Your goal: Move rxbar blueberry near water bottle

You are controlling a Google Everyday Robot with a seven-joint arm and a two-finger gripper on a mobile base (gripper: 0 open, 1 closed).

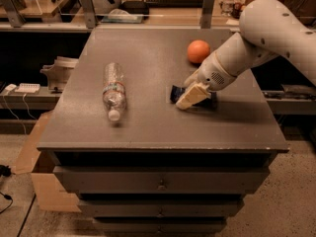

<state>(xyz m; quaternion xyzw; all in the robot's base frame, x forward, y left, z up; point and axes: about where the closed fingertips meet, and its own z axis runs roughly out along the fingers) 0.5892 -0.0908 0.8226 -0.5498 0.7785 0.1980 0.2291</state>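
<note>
Over the rxbar blueberry (175,92) the claw (190,98) sits low, probably to carry it toward the water bottle (114,90); whether it grips cannot be told.

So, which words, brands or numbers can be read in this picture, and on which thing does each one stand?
No text can be read here.
Water bottle: its label band shows red and green, but no letters can be made out.
Snack bar: dark blue, partly covered by the gripper, which is down on it to the right of the bottle; no print on it can be made out.
</note>
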